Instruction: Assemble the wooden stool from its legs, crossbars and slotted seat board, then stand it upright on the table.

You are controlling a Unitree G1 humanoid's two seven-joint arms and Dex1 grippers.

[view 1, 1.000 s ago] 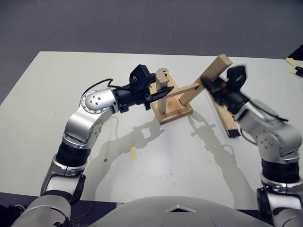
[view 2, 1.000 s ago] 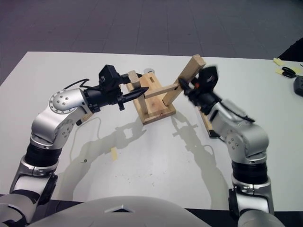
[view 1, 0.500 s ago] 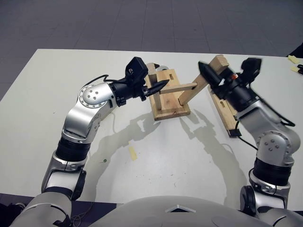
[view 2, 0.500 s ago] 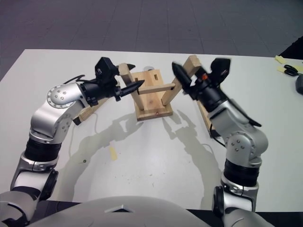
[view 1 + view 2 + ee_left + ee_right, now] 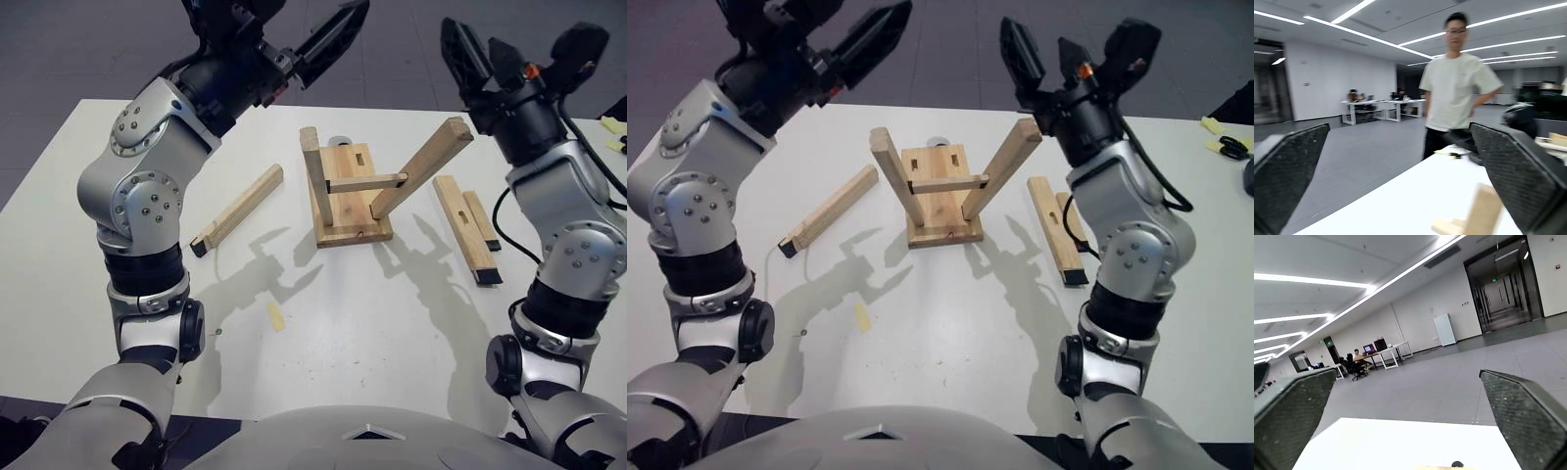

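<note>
Desk (image 5: 392,323) first: both arms have swung up off it, so the left tool (image 5: 294,27) and right tool (image 5: 478,49) hang high, spread wide and holding nothing. Mid-desk the seat board (image 5: 351,230) lies flat with an upright leg (image 5: 313,181), a leaning leg (image 5: 423,166) and a crossbar (image 5: 367,182) between them. That joint looks let go. A loose leg (image 5: 238,208) on the left and two sticks (image 5: 460,227) on the right remain. The left wrist view shows its fingers (image 5: 1513,176) far apart; the head views show the spare parts.

Our left gripper (image 5: 1399,128) pulled off the upright leg (image 5: 315,171) and swung high above the seat board (image 5: 351,220) on its left side, fingers spread, our right gripper (image 5: 1034,34) off the leaning leg (image 5: 423,164), likewise lifted high over the seat board's right side, fingers wide apart
</note>
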